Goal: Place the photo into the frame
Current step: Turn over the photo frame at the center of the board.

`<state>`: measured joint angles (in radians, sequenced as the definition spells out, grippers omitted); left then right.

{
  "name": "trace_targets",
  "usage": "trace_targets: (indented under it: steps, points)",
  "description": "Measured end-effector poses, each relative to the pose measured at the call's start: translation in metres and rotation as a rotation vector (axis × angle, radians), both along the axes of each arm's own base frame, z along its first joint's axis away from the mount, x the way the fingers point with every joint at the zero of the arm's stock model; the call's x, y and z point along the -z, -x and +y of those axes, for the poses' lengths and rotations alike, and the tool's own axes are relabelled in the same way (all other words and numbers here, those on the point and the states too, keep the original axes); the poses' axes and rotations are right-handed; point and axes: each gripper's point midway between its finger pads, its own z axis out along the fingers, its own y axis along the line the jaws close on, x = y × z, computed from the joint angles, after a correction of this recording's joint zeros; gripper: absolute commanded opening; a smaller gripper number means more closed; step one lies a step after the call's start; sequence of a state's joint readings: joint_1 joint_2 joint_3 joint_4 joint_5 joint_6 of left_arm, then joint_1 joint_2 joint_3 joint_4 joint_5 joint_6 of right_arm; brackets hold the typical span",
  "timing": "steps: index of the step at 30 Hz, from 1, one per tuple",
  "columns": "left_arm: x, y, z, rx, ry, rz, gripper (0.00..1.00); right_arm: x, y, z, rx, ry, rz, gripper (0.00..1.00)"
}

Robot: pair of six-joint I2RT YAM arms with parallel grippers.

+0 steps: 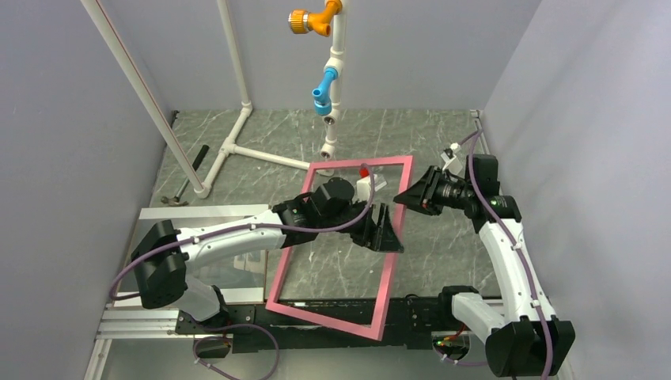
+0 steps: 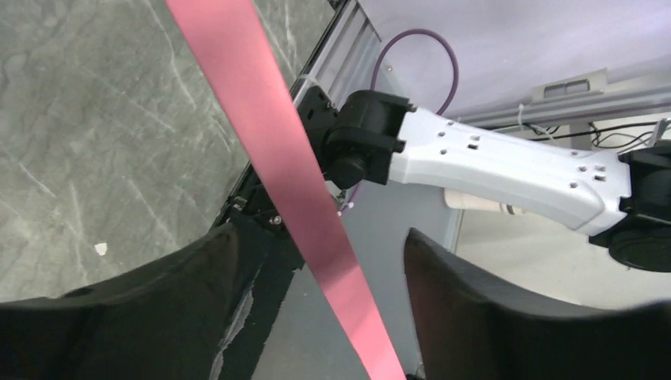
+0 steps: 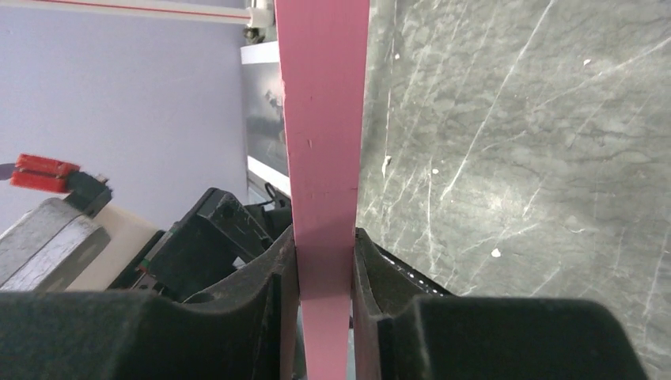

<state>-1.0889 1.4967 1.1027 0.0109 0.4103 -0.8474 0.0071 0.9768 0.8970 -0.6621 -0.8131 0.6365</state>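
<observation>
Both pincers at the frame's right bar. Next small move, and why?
Probably close the left pincer on the frame's right bar. Its jaws stand open around the pink bar, not gripping it, while the right pincer is clamped on that same bar. The left arm lies across the opening.

A: What's cut off?
B: Both wrist views crop the frame [image 2: 269, 158] at top and bottom; overhead, the left arm [image 1: 233, 240] hides some of its left side.
A: And the dark tool [image 1: 199, 158], upper left?
B: A hammer.
</observation>
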Motion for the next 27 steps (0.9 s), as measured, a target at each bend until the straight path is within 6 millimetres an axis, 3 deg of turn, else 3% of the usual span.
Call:
trace_targets:
  steps: [7, 10, 14, 17, 22, 27]
  points:
    - [-0.047, -0.013, 0.0, -0.025, -0.042, -0.123, 0.99, -0.026, -0.01, -0.011, 0.063, 0.078, 0.005, 0.0]
    - [-0.071, -0.014, 0.003, -0.039, -0.066, -0.181, 0.99, -0.031, -0.012, -0.015, 0.082, 0.103, 0.029, 0.0]
    - [-0.087, -0.009, 0.0, -0.039, -0.11, -0.23, 0.99, -0.039, -0.013, -0.02, 0.108, 0.138, 0.048, 0.0]
    - [-0.082, -0.007, -0.008, -0.04, -0.174, -0.245, 0.99, -0.046, -0.013, -0.023, 0.122, 0.153, 0.044, 0.0]
    - [-0.049, -0.009, -0.019, -0.061, -0.337, -0.264, 0.93, -0.057, -0.014, -0.025, 0.135, 0.164, 0.028, 0.0]
    - [-0.015, -0.01, -0.012, -0.085, -0.48, -0.279, 0.78, -0.061, -0.015, -0.024, 0.136, 0.16, 0.019, 0.0]
